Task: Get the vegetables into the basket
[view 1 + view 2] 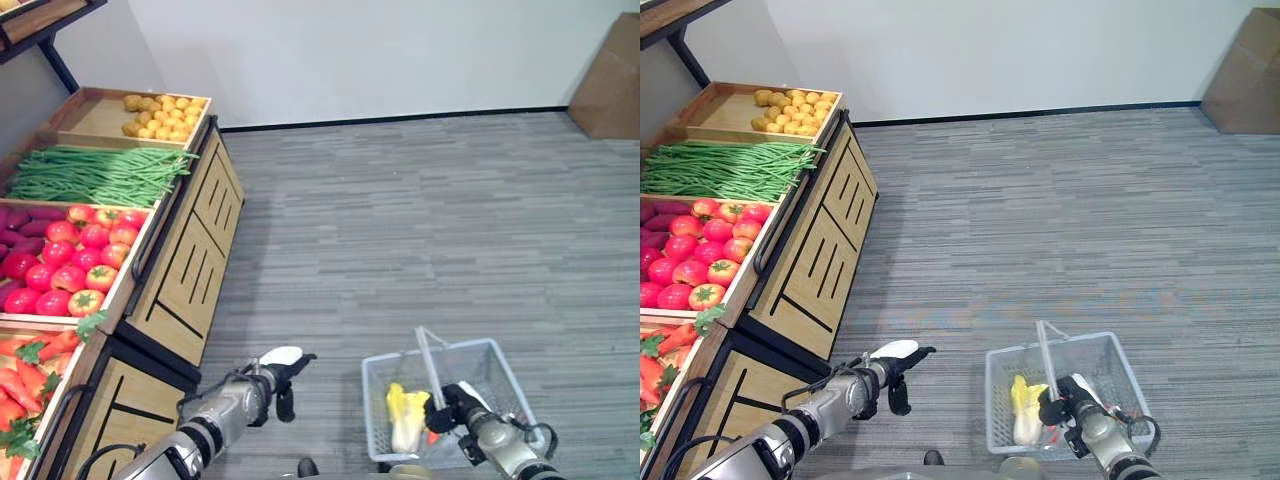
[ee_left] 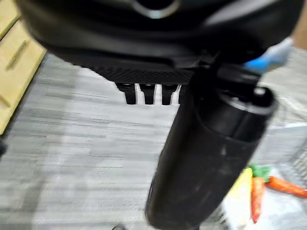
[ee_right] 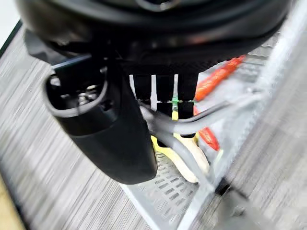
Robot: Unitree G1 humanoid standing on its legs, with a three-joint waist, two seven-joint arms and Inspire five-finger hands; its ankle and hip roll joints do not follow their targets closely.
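1. Right hand [image 1: 462, 402] grips the wire handles of a grey mesh basket [image 1: 490, 357], fingers curled round them.
2. Left hand [image 1: 283, 375] hangs over the floor beside the wooden produce stand [image 1: 190, 260], holding nothing; its fingers point downward, relaxed.
3. Inside the basket lies a pale yellow cabbage [image 1: 406, 414], its long axis running front to back, with orange carrots [image 3: 218, 76] alongside (greens toward the cabbage in the left wrist view).
4. On the stand, separate bins hold potatoes [image 1: 160, 115], green beans [image 1: 95, 175], tomatoes [image 1: 80, 260] and more carrots [image 1: 25, 375].
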